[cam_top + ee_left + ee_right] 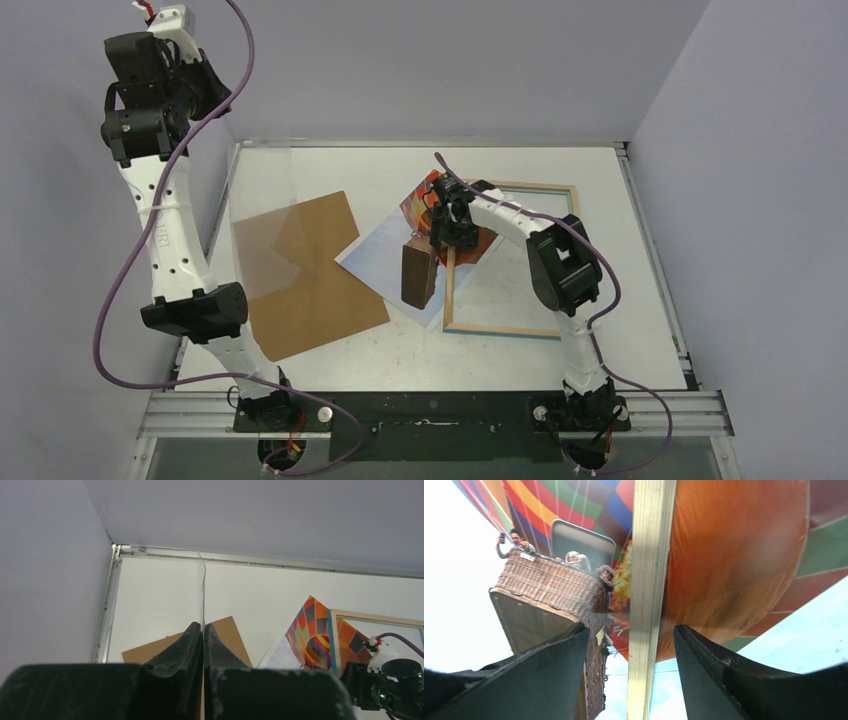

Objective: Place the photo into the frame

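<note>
The photo [385,262] lies skewed under the left rail of the frame [510,328]; the right gripper [631,630] straddles that rail, jaws apart; the left gripper [203,626] pinches the clear pane [265,225] (held high); slide the photo fully inside the rails, squaring its corners gently.

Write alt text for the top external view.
The open right pincer sits over a light wooden rectangular frame whose rail lies across a white-edged balloon photo print. The left arm holds a clear pane above a brown backing board.
</note>
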You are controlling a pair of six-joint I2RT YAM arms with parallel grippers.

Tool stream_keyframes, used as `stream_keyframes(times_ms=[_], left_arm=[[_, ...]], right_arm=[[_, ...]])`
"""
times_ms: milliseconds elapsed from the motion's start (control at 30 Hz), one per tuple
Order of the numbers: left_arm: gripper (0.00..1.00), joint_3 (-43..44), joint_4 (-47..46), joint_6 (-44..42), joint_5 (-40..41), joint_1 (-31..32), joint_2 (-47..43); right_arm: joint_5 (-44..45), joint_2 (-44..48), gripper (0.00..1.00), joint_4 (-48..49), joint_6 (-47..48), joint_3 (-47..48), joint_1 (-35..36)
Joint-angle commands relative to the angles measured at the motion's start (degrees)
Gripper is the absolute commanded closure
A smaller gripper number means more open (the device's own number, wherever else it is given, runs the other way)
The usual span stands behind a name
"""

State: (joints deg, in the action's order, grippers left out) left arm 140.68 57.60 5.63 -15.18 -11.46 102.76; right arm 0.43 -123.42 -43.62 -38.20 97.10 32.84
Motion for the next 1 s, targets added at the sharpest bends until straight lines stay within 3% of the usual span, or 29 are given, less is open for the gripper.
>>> stream_keyframes(times_ms=[0,167,333,500,667,967], left_arm=[[1.00,0.4,-4.7,3.4,-7.6,1.8,-2.4],[1.00,0.7,-6.1,5.5,-11.0,4.0,-2.4],[1.00,2.0,-8.0,7.4,-14.1,6.2,-2.4],[1.00,4.2,-9.9,9.1,-19.6,6.2,-2.4],[1.00,6.0,-13.4,12.8,-24.7,6.1,-2.5],[1.00,6.3,-28.5,26.3,-36.0,6.2,-4.3]], right_arm=[[-6.3,5.2,0.33,5.2,1.0,2.1,-2.9],[-13.1,13.3,0.21,15.1,1.3,-0.7,-6.1],[-17.2,18.5,0.16,23.5,0.2,-3.4,-7.1],[-19.8,23.2,0.10,37.8,-3.1,-8.4,-7.3],[-23.4,24.0,0.08,51.6,-7.1,-10.6,-7.6],[-27.6,21.6,0.05,72.6,-15.0,-7.7,-7.7]])
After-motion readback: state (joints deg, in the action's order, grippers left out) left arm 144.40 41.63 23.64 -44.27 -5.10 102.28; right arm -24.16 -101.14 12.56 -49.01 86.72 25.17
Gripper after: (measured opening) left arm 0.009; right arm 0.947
